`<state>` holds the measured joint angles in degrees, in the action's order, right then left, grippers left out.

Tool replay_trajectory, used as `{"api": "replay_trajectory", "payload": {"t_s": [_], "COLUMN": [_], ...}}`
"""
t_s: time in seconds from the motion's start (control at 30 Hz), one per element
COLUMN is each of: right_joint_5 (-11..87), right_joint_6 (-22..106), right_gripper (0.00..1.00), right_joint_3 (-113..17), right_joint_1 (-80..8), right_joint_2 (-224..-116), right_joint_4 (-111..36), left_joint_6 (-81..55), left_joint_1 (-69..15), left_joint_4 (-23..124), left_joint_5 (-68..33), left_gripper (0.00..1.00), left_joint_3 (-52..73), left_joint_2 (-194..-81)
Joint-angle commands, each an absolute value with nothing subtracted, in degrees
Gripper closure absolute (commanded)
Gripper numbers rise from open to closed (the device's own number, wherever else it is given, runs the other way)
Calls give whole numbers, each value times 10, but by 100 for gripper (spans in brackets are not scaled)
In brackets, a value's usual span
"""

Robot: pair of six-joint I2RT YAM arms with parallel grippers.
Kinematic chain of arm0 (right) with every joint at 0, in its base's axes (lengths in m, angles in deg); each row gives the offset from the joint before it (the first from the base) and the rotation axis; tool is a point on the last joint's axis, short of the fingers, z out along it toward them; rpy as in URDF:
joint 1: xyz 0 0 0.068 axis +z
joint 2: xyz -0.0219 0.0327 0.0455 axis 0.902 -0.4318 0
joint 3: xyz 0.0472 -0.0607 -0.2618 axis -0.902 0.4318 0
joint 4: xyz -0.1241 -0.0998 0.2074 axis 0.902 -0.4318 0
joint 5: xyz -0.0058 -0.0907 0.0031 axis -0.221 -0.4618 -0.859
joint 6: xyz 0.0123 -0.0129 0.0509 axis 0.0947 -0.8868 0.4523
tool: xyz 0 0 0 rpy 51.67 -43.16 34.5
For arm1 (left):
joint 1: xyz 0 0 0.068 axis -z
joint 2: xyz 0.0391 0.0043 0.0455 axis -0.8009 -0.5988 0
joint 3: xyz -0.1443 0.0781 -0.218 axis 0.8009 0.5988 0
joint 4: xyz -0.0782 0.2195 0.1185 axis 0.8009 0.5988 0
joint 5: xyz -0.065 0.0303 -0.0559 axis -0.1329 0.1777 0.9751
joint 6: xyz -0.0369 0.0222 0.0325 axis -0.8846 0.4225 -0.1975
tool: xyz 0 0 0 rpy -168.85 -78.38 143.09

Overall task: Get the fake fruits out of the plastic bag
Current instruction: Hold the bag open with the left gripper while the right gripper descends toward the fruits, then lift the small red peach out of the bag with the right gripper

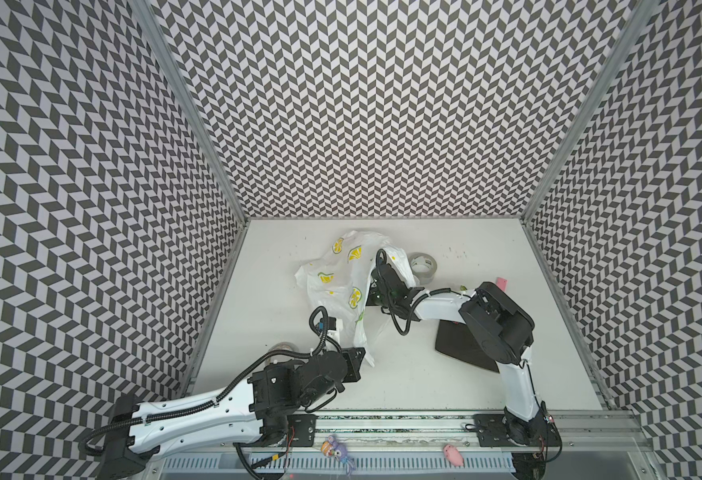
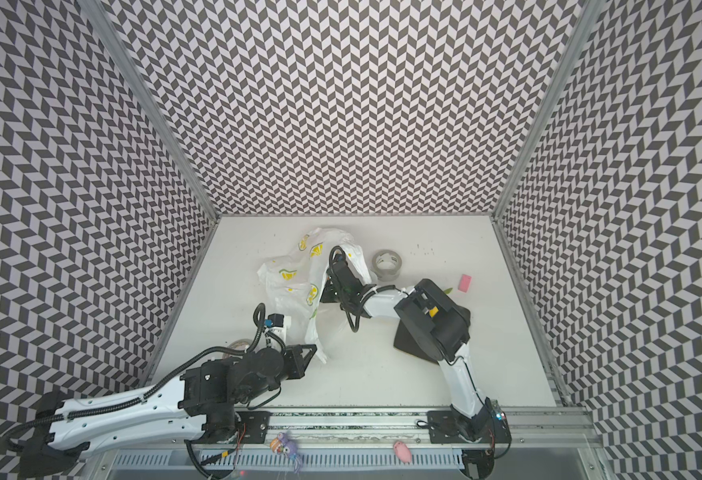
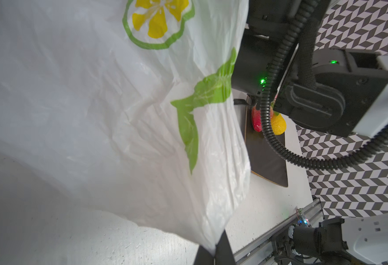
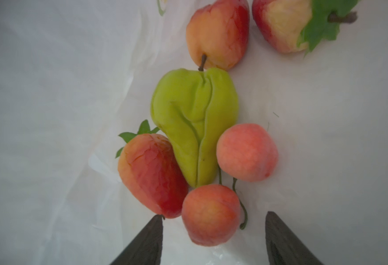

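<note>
The plastic bag [image 1: 341,286] lay crumpled toward the back of the white table [image 1: 424,386]. One end was drawn out to the left gripper [image 3: 213,251], whose jaws were pressed together on a fold of the film. From those fingertips the sheet rose and spread, with a printed lemon slice and a green leaf on it. Farther right, the right arm reached into the bag's mouth, and in both top views the film hid its fingers. Inside, the right gripper [image 4: 213,218] stood with its jaws well apart, holding nothing. The fake fruits [image 4: 218,32] lay on the white film ahead of it. A round peach-coloured fruit [image 4: 211,214] sat between the two fingertips, with a clear gap at one of them. The tip of a red strawberry [image 4: 151,176] lay just off the other fingertip. Beyond these was the green ribbed fruit [image 4: 195,124], touching the strawberry, with a second round fruit [image 4: 247,152] beside it. Farthest from the gripper were two apple-like pieces, one with a green leaf. Outside the bag, behind that gripper's wrist, a red fruit [image 3: 256,122] and a yellow lemon [image 3: 278,125] lay at the end of a dark board [image 3: 266,158]. A tape roll [image 1: 422,266] stood just beside the bag, and a pink block [image 1: 501,284] lay well apart to the right.
</note>
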<state>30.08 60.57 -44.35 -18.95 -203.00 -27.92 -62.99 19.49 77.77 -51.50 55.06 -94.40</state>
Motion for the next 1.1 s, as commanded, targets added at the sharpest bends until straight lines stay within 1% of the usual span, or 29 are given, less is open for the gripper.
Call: {"api": "replay_trajectory", "payload": {"t_s": [0.0, 0.23, 0.43, 0.53, 0.63, 0.9, 1.07], "right_joint_5": [279, 278, 274, 278, 287, 322, 330], "right_joint_6": [607, 613, 614, 612, 610, 600, 594], "right_gripper": [34, 41, 52, 57, 60, 59, 59], "right_joint_3": [-476, -516, -513, -484, -444, -308, -203], "right_joint_1": [-182, -178, -178, -178, -178, -165, -147], "right_joint_2": [-2055, -2087, -2085, -2053, -2009, -1891, -1791], "right_joint_4": [-285, -294, -297, -284, -270, -235, -233], "left_joint_6": [-644, -644, -646, -654, -664, -660, -649], "left_joint_1": [194, 195, 195, 195, 194, 194, 194], "left_joint_4": [804, 812, 815, 809, 780, 710, 692], "left_joint_5": [-532, -533, -539, -548, -561, -585, -588], "left_gripper": [100, 100, 100, 100, 100, 100, 100], "left_joint_3": [551, 546, 545, 548, 562, 580, 576], "left_joint_2": [-934, -926, -922, -921, -917, -933, -949]}}
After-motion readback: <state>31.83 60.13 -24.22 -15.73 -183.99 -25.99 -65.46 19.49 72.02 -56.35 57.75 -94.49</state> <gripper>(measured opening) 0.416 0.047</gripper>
